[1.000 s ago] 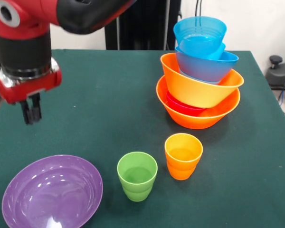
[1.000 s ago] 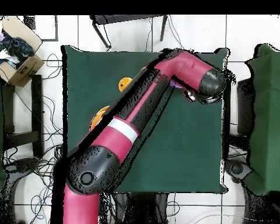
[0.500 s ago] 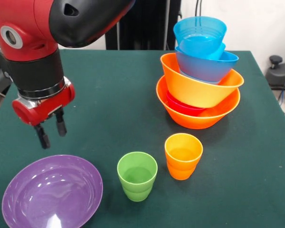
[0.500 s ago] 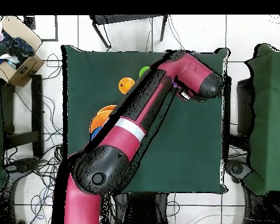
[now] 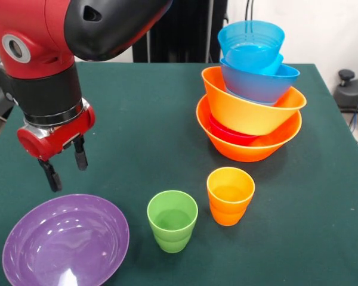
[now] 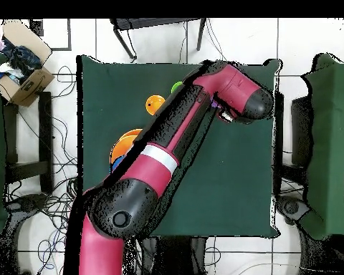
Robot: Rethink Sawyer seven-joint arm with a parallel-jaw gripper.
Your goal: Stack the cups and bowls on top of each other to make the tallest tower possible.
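Tool (image 5: 65, 168) with fingers apart, hanging empty just above far rim of purple bowl (image 5: 65, 247), green cup (image 5: 172, 221) and orange cup (image 5: 230, 195) upright on table (image 5: 137, 119), tower (image 5: 250, 89) of 6 nested bowls well apart.

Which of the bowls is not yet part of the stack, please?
The purple bowl: it sits alone below the gripper; the others nest in the tower.

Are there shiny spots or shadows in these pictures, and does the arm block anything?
Front view: white glare inside the purple bowl, soft shadows beside the orange cup and green cup. Overhead view: the arm hides most of the tower and nearly all of the purple bowl.
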